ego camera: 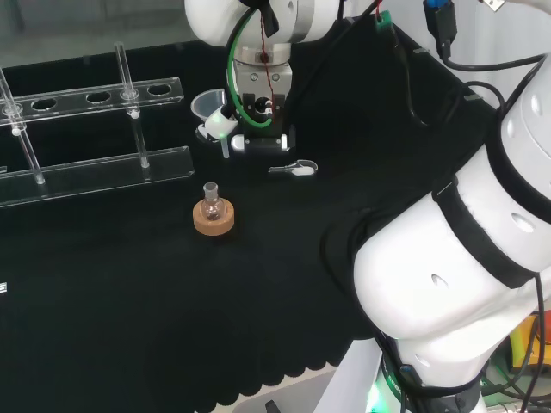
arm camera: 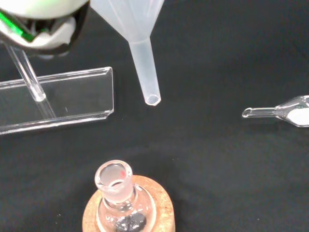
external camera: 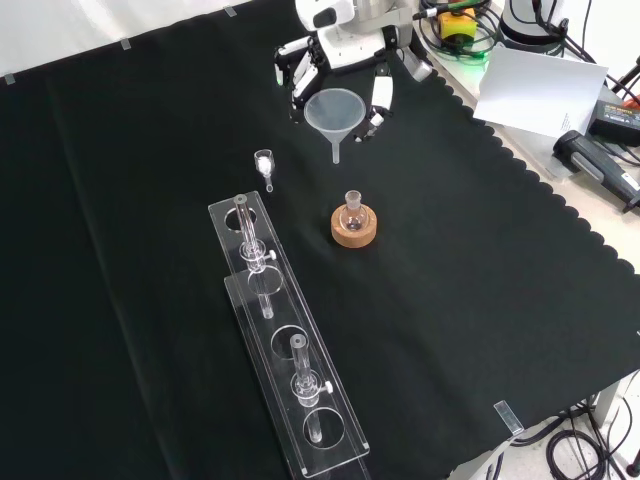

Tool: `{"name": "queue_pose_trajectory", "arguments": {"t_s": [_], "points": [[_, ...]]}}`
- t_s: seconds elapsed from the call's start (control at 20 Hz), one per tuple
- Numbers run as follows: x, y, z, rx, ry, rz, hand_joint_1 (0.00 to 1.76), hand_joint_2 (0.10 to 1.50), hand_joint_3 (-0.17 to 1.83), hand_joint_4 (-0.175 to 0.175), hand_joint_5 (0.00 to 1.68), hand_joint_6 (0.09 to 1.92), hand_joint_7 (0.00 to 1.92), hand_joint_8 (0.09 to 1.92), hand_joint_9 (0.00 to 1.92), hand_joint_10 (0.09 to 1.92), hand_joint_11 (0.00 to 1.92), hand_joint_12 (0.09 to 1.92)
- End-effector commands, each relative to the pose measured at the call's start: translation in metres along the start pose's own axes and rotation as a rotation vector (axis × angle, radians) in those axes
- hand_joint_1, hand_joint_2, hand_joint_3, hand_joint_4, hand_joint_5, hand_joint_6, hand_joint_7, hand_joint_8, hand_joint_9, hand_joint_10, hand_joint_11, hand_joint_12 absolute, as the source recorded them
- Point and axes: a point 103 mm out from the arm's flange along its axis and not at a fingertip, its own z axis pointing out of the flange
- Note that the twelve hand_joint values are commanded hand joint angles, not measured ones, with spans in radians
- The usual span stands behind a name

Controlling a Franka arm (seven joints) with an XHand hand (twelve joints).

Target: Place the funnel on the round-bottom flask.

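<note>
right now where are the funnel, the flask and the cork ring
funnel [external camera: 336, 108], front view, on the cone's rim
flask [arm camera: 115, 177], wrist view, on the open neck
cork ring [ego camera: 213, 222], head view, on the ring's side
</note>
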Motion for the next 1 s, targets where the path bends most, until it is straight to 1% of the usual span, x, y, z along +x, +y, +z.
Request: {"name": "queue_pose_trajectory", "arguments": {"t_s": [0.05, 0.3, 0.55, 0.85, 1.0], "points": [[0.004, -0.001, 0.001, -0.003, 0.023, 0.01, 0.89, 0.48, 0.9, 0.078, 0.86, 0.59, 1.11, 0.59, 0.8, 0.38, 0.0, 1.28], [0.012, -0.003, 0.007, 0.007, 0.04, 0.009, 0.89, 0.48, 0.9, 0.078, 0.86, 0.59, 1.12, 0.59, 0.8, 0.38, 0.0, 1.28], [0.018, -0.005, 0.014, 0.009, 0.078, 0.026, 0.89, 0.48, 0.9, 0.078, 0.86, 0.59, 1.12, 0.59, 0.8, 0.38, 0.0, 1.28], [0.022, -0.008, 0.02, 0.024, 0.102, 0.046, 0.89, 0.48, 0.9, 0.078, 0.86, 0.59, 1.12, 0.59, 0.81, 0.37, 0.0, 1.28], [0.026, -0.011, 0.024, 0.024, 0.103, 0.046, 0.89, 0.48, 0.9, 0.078, 0.86, 0.59, 1.12, 0.59, 0.81, 0.37, 0.0, 1.28]]}}
